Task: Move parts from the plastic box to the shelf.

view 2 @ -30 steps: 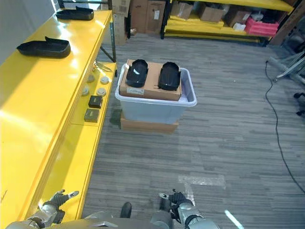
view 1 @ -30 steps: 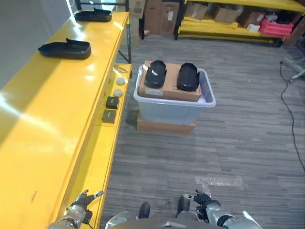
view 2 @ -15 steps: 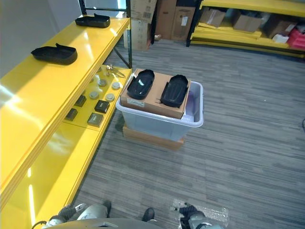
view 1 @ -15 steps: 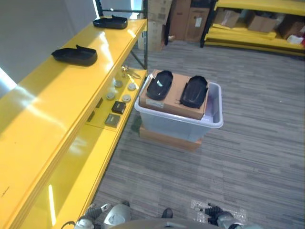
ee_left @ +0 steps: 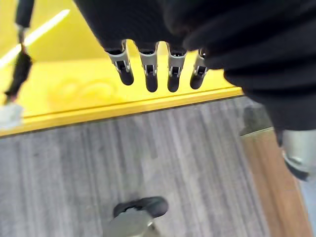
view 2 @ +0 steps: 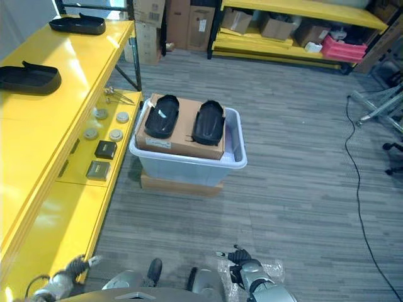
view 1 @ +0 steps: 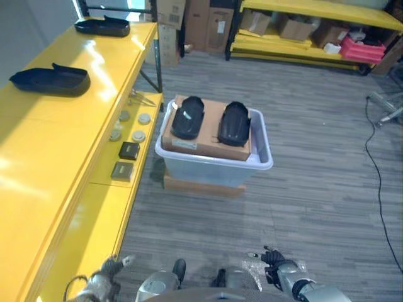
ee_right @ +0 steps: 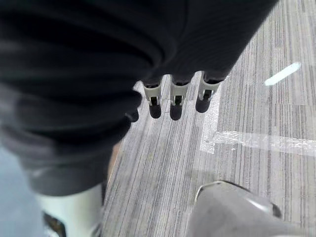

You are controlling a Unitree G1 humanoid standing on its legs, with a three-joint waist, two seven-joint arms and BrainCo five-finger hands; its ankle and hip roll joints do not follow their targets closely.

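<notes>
Ahead, two black parts (view 1: 187,117) (view 1: 233,123) lie side by side on a cardboard box (view 1: 209,129) that sits in the pale plastic box (view 1: 214,162) on the grey floor (view 1: 315,176), just beside the yellow shelf (view 1: 75,126), whose top carries two more black parts (view 1: 48,79) (view 1: 102,26) and whose lower level holds small dark blocks (view 1: 126,158) and round discs (view 1: 129,126). My left robot hand (ee_left: 158,69) hangs low by the shelf edge, fingers straight and holding nothing, and my right robot hand (ee_right: 177,96) hangs over the floor, fingers likewise relaxed and empty.
</notes>
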